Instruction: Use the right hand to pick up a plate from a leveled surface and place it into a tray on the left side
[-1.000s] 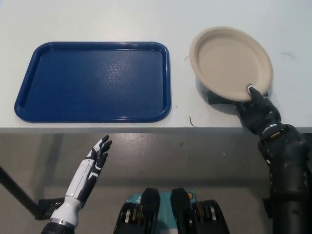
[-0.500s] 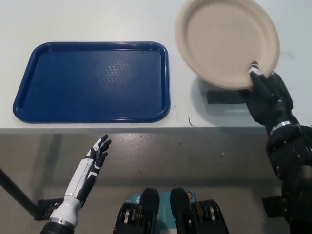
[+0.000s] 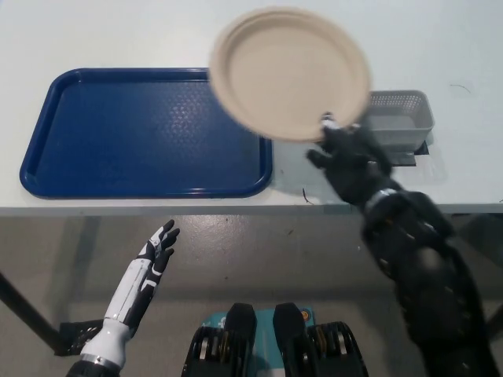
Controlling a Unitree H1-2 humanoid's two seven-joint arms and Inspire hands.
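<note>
Head view, transfer stage. The black right hand (image 3: 350,161) holds a beige disposable plate (image 3: 289,72) by its near rim, fingers closed on the edge: one fingertip (image 3: 328,122) shows on the upper face just inside the rim, and the rest of the fingers presumably lie beneath, though that side is hidden. The plate is in the air, extending away from the fingers toward the far side of the white table (image 3: 118,31), its left edge overlapping the right end of the blue tray (image 3: 47,141) in the picture. The tray is bare and lies to the left of the fingers. Just right of the fingers sits a small grey mesh basket (image 3: 401,114), the raised stand on which the plate apparently rested.

Handling, as judged: the plate looks like moulded fibre or paper, hence very light and not breakable, but only moderately stiff; held at a single rim point it may flex or droop at the far edge and pivot within the pinch. Its matte surface should offer fair friction. The raised rim is the natural place to take hold, since the flat centre offers nothing to pinch. The plate's outline is blurred.

The white left hand (image 3: 157,251) rests below the table's near edge, fingers loosely spread and empty.
</note>
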